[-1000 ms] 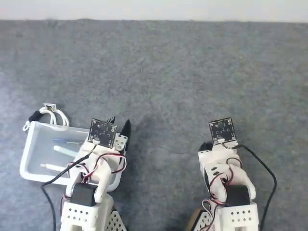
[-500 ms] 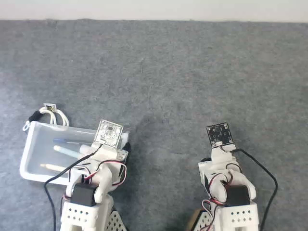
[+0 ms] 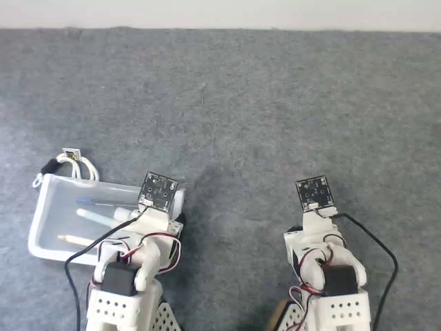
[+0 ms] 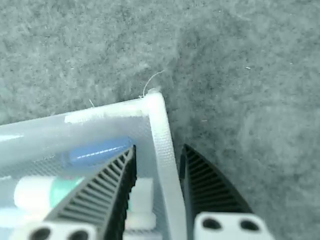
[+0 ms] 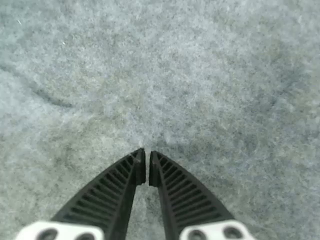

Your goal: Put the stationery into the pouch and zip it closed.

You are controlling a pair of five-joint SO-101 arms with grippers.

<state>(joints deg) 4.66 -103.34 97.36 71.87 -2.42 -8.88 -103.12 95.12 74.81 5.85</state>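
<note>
**Left pincer (image 4: 158,148) straddling the pouch (image 4: 159,114) wall**

Left pincer is partly open, with one finger inside the clear pouch, one outside, and the end wall in the gap. Blue pen (image 4: 97,152) lies in the pouch just beside the inner finger. Pouch sits at the bench's (image 3: 262,103) near-left edge. Right pincer (image 5: 144,167) is closed up over bare bench, well apart.

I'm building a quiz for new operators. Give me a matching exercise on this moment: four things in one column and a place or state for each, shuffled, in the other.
Column one
1. left claw
2. right claw
3. blue pen
4. pouch

Column two
A. shut, over the bare grey mat
B. lying inside the pouch
C. open, astride the pouch's wall
D. translucent, resting on the grey mat

Pairs: 1-C, 2-A, 3-B, 4-D
</note>
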